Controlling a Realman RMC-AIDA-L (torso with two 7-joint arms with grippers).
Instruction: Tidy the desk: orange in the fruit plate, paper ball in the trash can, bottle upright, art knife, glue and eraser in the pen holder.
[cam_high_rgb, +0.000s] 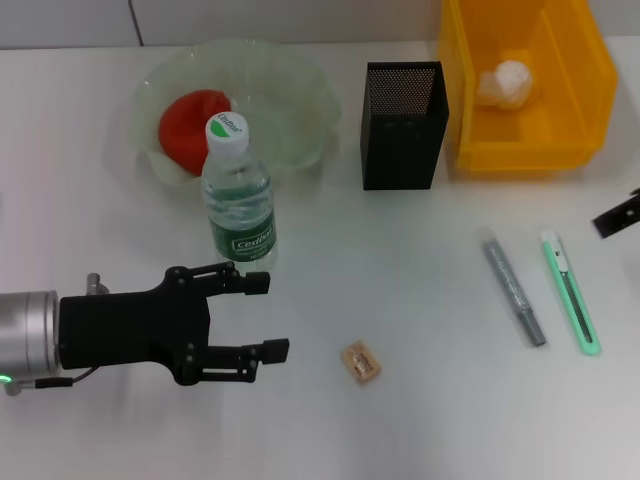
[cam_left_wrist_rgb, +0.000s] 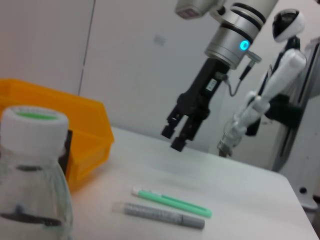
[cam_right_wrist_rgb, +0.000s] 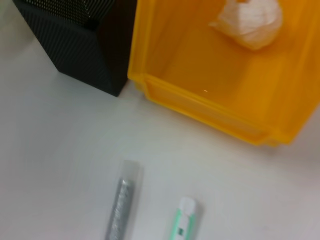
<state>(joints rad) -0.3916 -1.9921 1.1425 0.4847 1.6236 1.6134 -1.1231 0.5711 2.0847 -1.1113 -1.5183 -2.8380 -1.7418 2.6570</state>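
White counter (cam_high_rgb: 420, 420) fills your view, with a pale wall behind it. At the back on your left sits the fruit plate (cam_high_rgb: 300, 95) with the orange (cam_high_rgb: 185, 125) inside it. The bottle (cam_high_rgb: 238, 190) stands upright just in front of the plate, cap up. Right of the plate you have the pen holder (cam_high_rgb: 402, 125), and close beside that the trash can (cam_high_rgb: 530, 150), with the paper ball (cam_high_rgb: 507, 82) lying in it.

Still out on the counter: the eraser (cam_high_rgb: 360, 362) near the front centre, and farther right the glue (cam_high_rgb: 514, 292), a grey stick, lying alongside the art knife (cam_high_rgb: 571, 292), a mint-green cutter. The two are near each other and not touching.

Your left gripper (cam_high_rgb: 266, 316) hovers low at the front left, just in front of the bottle, with its jaws spread apart and nothing between them; the eraser lies off to their right. Your right gripper (cam_left_wrist_rgb: 178, 136) hangs above the counter at the right side, over the area behind the glue and knife; its jaws are wide open and hold nothing.
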